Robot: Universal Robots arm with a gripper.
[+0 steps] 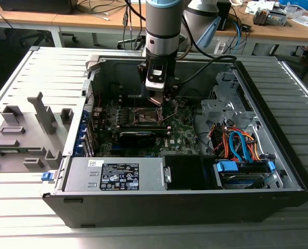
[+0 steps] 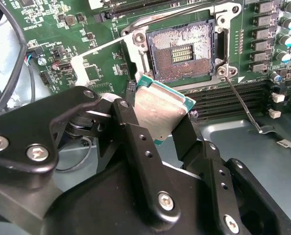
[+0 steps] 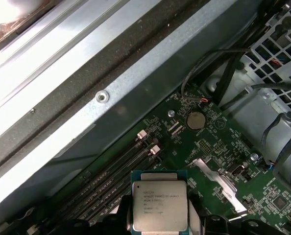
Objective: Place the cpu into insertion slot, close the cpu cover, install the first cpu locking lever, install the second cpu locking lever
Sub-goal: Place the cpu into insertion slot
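My gripper [image 2: 157, 122] is shut on the cpu [image 2: 161, 110], a small square chip with a silver top and green edge, held tilted between the two black fingers. It hangs just short of the insertion slot [image 2: 184, 53], whose pin field lies uncovered. The cpu cover [image 2: 99, 49], a thin silver frame, stands swung open on the slot's side. One wire locking lever [image 2: 241, 100] sticks out loose from the slot's corner, and another lever [image 2: 160, 17] runs along its far edge. In the first wrist view the cpu [image 3: 159, 205] faces the camera. The exterior view has the gripper [image 1: 162, 101] low over the slot [image 1: 143, 115].
The motherboard [image 1: 180, 132] lies inside an open black computer case [image 1: 185, 199]. A black graphics card [image 1: 137, 137] lies near the slot, memory slots [image 3: 111, 171] run beside it, and drive cages with orange and blue cables [image 1: 239, 145] fill the exterior view's right. A grey fixture [image 1: 24, 137] stands outside.
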